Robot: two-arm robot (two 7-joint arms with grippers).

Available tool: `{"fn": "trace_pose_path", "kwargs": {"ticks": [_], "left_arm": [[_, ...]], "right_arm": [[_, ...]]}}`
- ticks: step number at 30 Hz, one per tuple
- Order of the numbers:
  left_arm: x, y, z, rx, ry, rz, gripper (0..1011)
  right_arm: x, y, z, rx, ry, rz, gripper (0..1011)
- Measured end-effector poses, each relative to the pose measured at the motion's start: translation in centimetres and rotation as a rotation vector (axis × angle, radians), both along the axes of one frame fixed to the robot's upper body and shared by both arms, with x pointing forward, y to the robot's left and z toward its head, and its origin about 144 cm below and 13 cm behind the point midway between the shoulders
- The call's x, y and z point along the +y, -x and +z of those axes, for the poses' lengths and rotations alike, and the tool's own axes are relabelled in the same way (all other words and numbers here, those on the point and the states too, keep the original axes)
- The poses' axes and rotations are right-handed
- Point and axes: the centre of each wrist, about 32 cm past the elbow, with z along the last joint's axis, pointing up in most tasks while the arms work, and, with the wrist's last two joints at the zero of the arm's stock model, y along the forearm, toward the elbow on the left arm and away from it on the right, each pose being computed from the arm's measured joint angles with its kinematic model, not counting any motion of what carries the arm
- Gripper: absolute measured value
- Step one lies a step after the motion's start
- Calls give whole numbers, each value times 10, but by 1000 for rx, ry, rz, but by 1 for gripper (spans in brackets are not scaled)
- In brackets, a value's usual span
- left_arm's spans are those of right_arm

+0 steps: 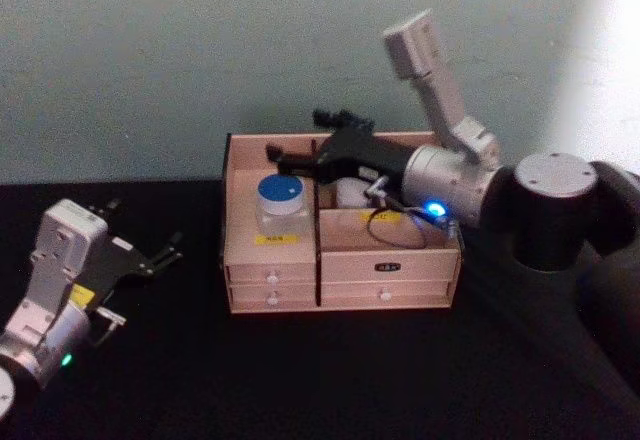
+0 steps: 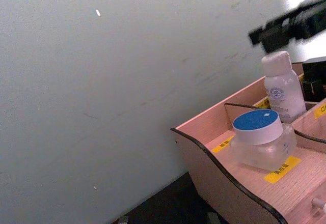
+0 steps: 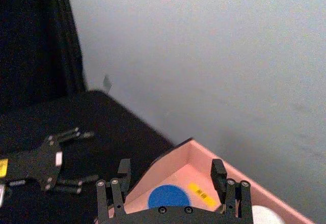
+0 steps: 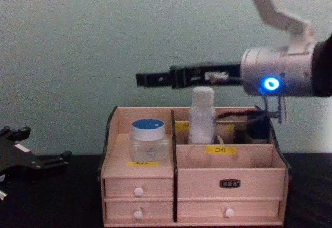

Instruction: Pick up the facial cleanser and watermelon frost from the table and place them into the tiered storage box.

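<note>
Standing on the black table (image 1: 330, 380): the tiered storage box (image 1: 340, 260), drawers facing the robot, with both task items already inside it
Right arm: reaching in from the right, level above the box's back compartments
Left arm: low on the table at the left, well apart from the box
Right gripper (image 3: 173, 180): fingers spread apart and holding nothing, above and clear of the bottle's cap in the chest view
Left gripper (image 1: 165, 253): fingers parted, empty, pointing toward the box
Facial cleanser (image 4: 202, 115): upright in a rear compartment on the right side of the centre divider, cap rising above the box's rim
Watermelon frost (image 4: 149, 139): upright in the left compartment above the left drawers, a yellow label on the ledge in front of it
</note>
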Motion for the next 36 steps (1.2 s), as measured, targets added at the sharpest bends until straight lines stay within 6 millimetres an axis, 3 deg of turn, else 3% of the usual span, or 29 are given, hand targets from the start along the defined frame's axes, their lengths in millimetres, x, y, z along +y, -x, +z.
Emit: {"fn": "trace_pose_path", "kwargs": {"ticks": [10,19,27,36], "left_arm": [[0,0,0,0,0,0,1001],[0,0,0,0,0,0,1001],[0,0,0,0,0,0,1001],[0,0,0,0,0,0,1001]], "right_arm": [[-45,24,3,-87,-103,-161,1002],[-86,44,-19,-136,-142,-415,1002],[-99,57,-46,-148,-141,-588,1002],[-98,69,-88,-138,-105,-679,1002]]}}
